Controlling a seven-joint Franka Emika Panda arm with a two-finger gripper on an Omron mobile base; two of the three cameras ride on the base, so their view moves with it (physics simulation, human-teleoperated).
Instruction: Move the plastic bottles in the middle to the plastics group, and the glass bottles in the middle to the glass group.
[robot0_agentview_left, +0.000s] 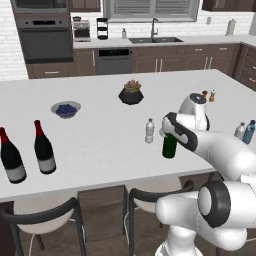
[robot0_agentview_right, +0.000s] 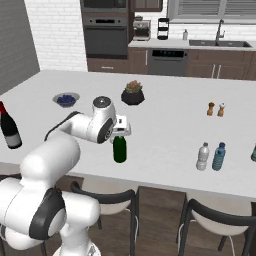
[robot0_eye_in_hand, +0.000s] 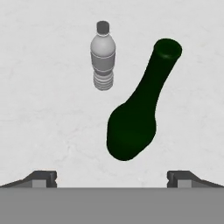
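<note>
While the claw hangs above the tabletop with its jaws spread wide and nothing between them, the green glass bottle stands upright almost directly under it, in the middle zone. I judge that the hand is placed there to come down on the slim neck of this bottle. One clear plastic bottle stands just beside the green one, apart from it, also in the middle.

The glass group counts two black wine bottles with red tops, near the front edge of the tabletop far on the left. The plastics group is far on the right: I count one clear bottle and one teal-blue bottle close together, and a third bottle partly out of view. So the sorting seems partly done, and one glass and one plastic bottle wait in the middle.
</note>
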